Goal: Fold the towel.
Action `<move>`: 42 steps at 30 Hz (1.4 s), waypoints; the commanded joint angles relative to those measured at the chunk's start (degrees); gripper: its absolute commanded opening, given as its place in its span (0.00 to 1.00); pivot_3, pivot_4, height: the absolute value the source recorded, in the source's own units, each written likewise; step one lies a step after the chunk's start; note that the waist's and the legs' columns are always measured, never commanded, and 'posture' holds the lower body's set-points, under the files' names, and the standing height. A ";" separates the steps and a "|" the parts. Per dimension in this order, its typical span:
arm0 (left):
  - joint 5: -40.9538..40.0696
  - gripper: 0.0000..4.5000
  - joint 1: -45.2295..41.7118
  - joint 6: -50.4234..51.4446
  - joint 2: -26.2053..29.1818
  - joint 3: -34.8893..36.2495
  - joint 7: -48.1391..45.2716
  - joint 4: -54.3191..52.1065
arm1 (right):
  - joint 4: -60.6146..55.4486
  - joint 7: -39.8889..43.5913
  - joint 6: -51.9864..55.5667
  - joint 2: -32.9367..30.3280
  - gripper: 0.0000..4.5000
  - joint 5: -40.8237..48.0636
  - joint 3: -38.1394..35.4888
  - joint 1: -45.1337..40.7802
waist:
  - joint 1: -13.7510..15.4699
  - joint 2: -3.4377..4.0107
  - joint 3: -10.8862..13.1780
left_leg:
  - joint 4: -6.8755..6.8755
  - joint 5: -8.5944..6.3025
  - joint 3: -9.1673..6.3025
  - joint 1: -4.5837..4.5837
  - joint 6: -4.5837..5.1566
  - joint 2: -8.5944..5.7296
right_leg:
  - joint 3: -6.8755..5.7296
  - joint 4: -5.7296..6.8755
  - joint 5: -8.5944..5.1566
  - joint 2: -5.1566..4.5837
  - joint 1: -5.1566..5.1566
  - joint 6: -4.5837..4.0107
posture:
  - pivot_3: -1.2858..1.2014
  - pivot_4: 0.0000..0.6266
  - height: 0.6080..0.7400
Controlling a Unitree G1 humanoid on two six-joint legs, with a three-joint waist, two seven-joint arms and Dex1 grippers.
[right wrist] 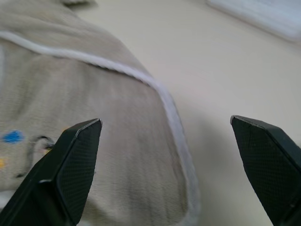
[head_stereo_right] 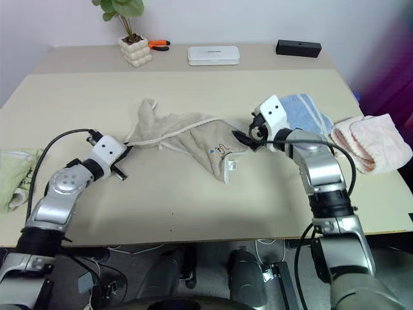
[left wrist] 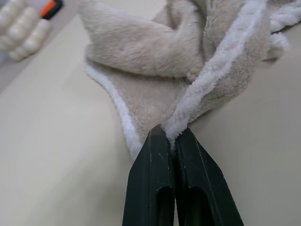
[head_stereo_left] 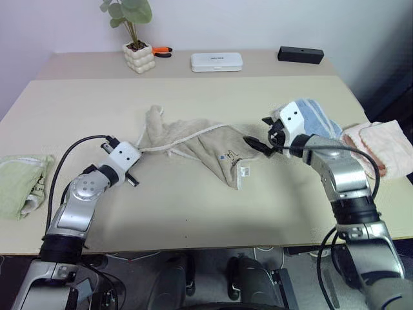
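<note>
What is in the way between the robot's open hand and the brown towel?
Nothing visible. The right gripper is open just above the towel, its edge between the fingers. The left gripper is already shut on the towel's white edging.

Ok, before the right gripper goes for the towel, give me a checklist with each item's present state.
1. Left gripper shut on the towel at its white edging: ok.
2. Right gripper open: ok.
3. White edging between the right gripper's fingers: ok.
4. Right gripper has hold of the towel: not ok, jaws wide.
5. Towel spread flat for folding: not ok, bunched and twisted.
6. Blue towel apart from the towel: ok.
</note>
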 commanded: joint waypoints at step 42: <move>-14.03 0.00 -17.99 -1.91 11.07 20.88 0.25 9.39 | 14.63 4.18 -31.85 -4.45 0.01 -1.52 -5.05 -18.59 | -1.21 -0.32 0.58 | -0.17 0.13 0.35 0.05 -0.17 -0.01 | 0.20 -0.04 -0.06 0.08 0.00 0.25 | 0.52 0.24 0.96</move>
